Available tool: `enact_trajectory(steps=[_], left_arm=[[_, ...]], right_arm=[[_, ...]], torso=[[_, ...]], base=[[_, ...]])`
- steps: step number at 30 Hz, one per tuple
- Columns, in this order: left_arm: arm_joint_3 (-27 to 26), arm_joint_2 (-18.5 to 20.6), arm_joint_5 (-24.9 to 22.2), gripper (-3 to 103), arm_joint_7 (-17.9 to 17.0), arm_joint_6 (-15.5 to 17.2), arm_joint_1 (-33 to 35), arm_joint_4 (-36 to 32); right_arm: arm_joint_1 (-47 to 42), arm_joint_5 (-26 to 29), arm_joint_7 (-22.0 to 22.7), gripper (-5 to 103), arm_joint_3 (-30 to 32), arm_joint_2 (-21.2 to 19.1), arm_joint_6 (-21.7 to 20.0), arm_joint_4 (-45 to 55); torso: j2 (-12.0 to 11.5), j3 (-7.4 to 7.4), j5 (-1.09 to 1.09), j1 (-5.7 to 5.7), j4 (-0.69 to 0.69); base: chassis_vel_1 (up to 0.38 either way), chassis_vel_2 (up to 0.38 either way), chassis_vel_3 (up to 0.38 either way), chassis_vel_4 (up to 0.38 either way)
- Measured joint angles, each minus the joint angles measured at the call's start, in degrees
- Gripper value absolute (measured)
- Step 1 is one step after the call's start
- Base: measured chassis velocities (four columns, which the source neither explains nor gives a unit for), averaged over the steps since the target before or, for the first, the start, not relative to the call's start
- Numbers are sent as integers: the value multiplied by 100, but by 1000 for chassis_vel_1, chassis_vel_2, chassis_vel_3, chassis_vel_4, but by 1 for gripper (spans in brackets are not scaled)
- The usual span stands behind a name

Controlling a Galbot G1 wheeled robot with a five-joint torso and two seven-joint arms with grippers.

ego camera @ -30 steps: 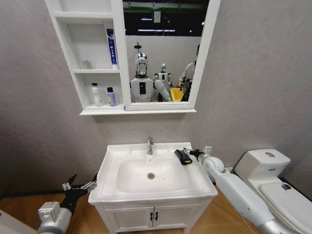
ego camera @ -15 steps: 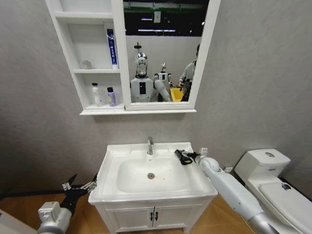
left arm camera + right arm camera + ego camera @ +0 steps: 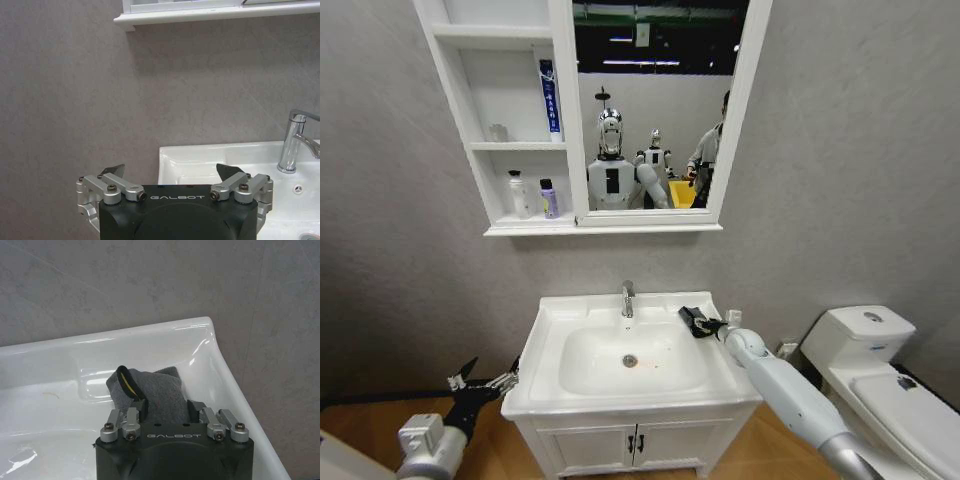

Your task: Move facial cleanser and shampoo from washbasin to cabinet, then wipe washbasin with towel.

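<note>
Right wrist view: we had right gripper [image 3: 167, 407] fingers [image 3: 141, 407] spread either side of towel [image 3: 155, 390], not yet clenched, on washbasin [image 3: 220, 370] back corner. We judged: sink deeper before pinching, gather both folds. Left gripper [image 3: 172, 175] idled released beside washbasin's front corner.

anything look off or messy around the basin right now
Small reddish-brown stains mark the basin near the drain. The towel sits crumpled on the washbasin ledge at the back right corner, between the open jaws of the right gripper. Bottles stand upright in the cabinet. The left gripper hangs open beside the vanity.
</note>
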Motion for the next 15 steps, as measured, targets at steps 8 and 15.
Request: enact_trajectory(steps=[8,15], left_arm=[[0,0,0,100,0,0,0,0],[0,0,0,100,0,0,0,0]], right_arm=[[-78,-11,16,21,4,21,0,-7],[-169,-11,49,1,68,8,10,144]], torso=[[0,0,-1,0,0],[0,0,1,0,-2]], base=[[0,0,0,0],[0,0,0,0]])
